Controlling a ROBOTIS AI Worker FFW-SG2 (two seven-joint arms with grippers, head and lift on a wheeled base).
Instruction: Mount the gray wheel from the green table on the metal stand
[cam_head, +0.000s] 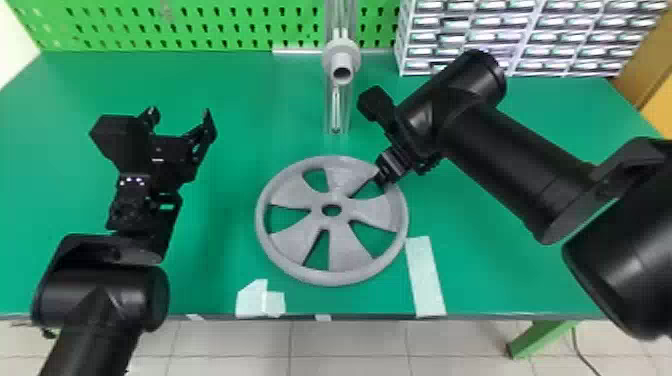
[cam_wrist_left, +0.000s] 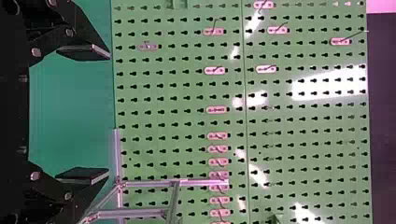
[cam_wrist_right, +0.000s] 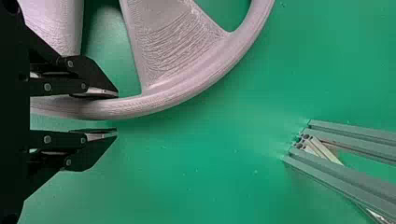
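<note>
Gray wheel (cam_head: 345, 250) flat on green table (cam_head: 500, 280); right gripper (cam_wrist_right: 116, 113) unclenched, straddling rim (cam_wrist_right: 187, 88); left gripper (cam_head: 180, 116) spread, empty; off-centre closing could skid wheel; one-sided lift could tilt it loose

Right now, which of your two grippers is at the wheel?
The right gripper, its open fingers either side of the wheel's rim. The left gripper is open too, but away from it.

A: Legible text, labels, numbers or signs, any to log?
B: None that can be read
A: And the pale patches (cam_head: 487, 21) on the small drawers (cam_head: 552, 37), at the back of the table (cam_head: 225, 90)?
B: Too small to make out, no reading entered
</note>
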